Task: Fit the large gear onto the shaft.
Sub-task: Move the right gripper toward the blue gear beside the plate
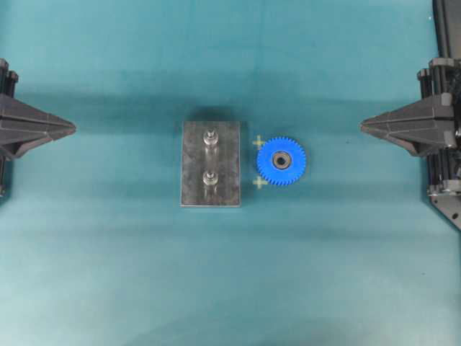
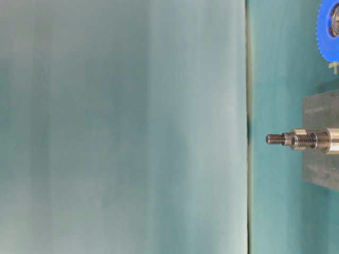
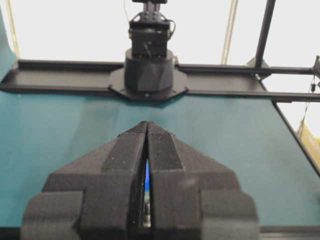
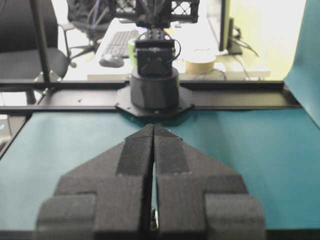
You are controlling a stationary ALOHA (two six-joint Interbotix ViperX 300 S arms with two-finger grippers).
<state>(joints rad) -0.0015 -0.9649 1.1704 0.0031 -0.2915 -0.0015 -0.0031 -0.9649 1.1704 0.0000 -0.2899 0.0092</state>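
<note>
On the teal mat (image 1: pixel 108 274), between my two arms, the grey plate (image 1: pixel 193 166) lies flat with two steel pins standing on it. I take the shaft (image 1: pixel 210 138) to be the pin nearer the plate's short far edge; its twin (image 1: pixel 210 179) stands further in. The large gear (image 1: pixel 281 161) lies flat on the mat just beside the plate's right long edge, apart from both pins. My left gripper (image 1: pixel 73 127) rests at the left rim of the overhead view, fingers (image 3: pixel 125 160) pressed together on nothing. My right gripper (image 1: pixel 364 127) sits opposite, its fingers (image 4: pixel 172 162) likewise closed and empty. Both arms are cut off by the overhead frame. The table-level view is turned sideways: there the pins overlap and only an arc of the gear shows at its corner
</note>
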